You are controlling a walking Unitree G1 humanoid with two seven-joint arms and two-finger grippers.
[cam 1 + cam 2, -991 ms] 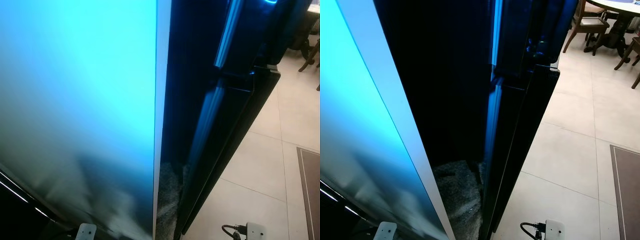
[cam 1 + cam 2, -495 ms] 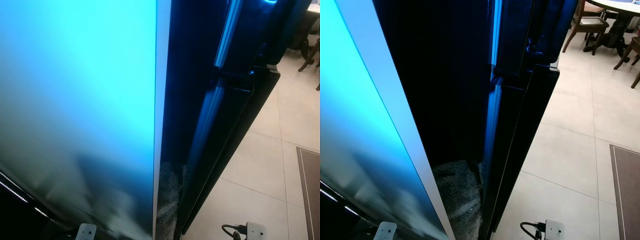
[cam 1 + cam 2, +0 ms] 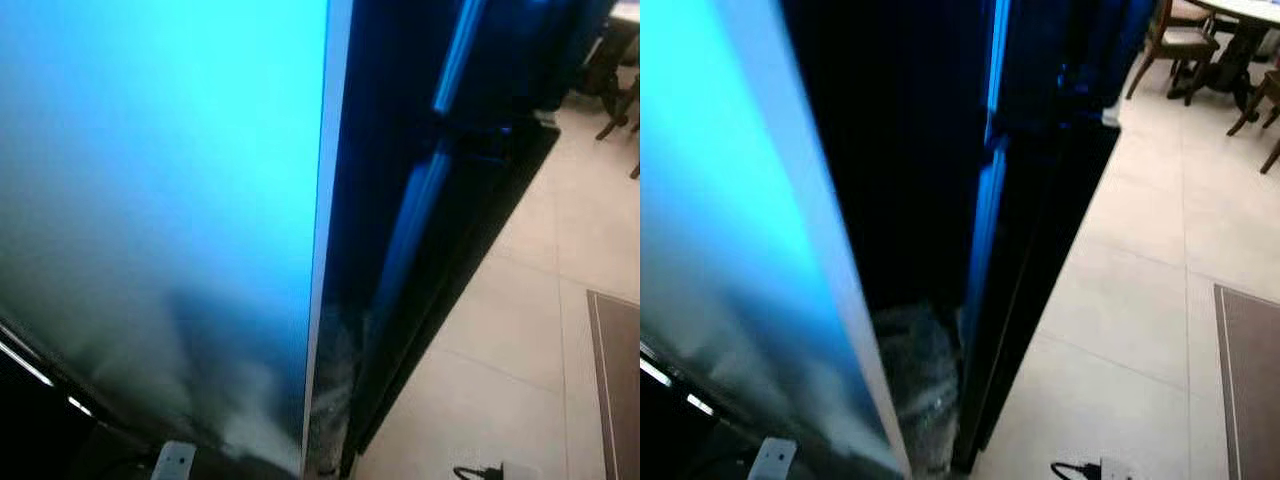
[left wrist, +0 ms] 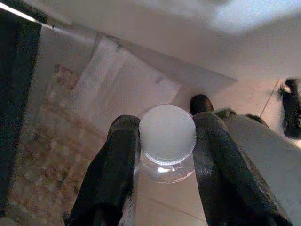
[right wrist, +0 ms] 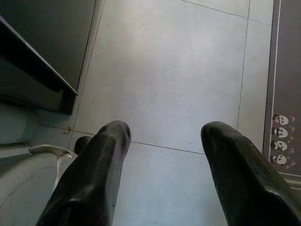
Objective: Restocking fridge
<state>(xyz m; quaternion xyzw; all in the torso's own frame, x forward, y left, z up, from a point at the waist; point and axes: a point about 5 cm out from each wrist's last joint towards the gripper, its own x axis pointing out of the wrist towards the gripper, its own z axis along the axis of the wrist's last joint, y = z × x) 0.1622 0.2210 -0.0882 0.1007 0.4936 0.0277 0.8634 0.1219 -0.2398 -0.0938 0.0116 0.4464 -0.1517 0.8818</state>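
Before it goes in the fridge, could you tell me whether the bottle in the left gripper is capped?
Capped: a white ribbed cap sits on the clear bottle, held between the left gripper fingers.

Below me lies a floor of large pale beige tiles (image 3: 1140,330) with thin grout lines, stretching away past the tall black fridge cabinet (image 3: 1040,250), whose base stands straight on the tiles. A dark grey-brown mat (image 3: 1247,380) with a narrow lighter border lies flat on the floor to my right; through my right wrist camera its edge (image 5: 286,80) carries a row of small panda figures. Farther off, dark wooden chairs (image 3: 1185,45) and the turned foot of a round table (image 3: 1240,60) stand on the same tiles. Between the glowing cyan door panel (image 3: 160,200) and the cabinet, a crumpled grey mass (image 3: 915,380) rests low down; blur keeps me from telling what it is.
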